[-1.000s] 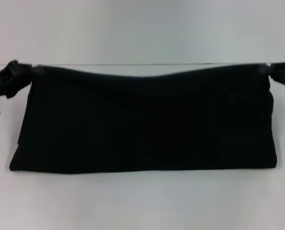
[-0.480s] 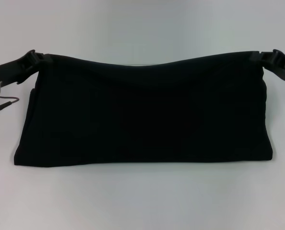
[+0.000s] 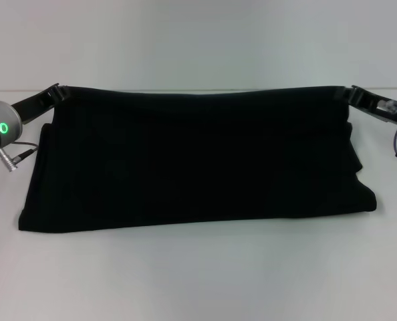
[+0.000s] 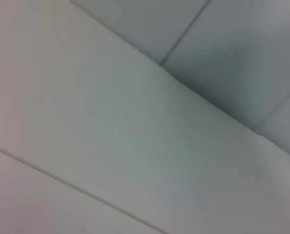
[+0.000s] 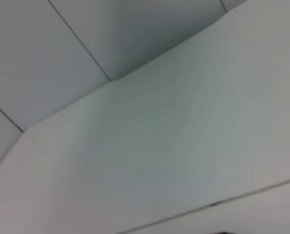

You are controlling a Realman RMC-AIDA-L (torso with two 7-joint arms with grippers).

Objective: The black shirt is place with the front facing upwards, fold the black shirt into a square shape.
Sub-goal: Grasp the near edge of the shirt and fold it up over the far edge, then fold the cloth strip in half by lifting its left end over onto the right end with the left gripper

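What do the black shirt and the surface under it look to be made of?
The black shirt: soft matte cloth, probably knit cotton; it sags between the left end effector and right end effector and creases. The table: smooth, pale, faintly glossy, likely laminate.

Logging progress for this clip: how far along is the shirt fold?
Partly done: the black shirt already forms a wide doubled band on the table. In hand: the left pincer and right pincer grip its far corners, edge stretched taut. Left: laying it down and folding the sides in to make a square.
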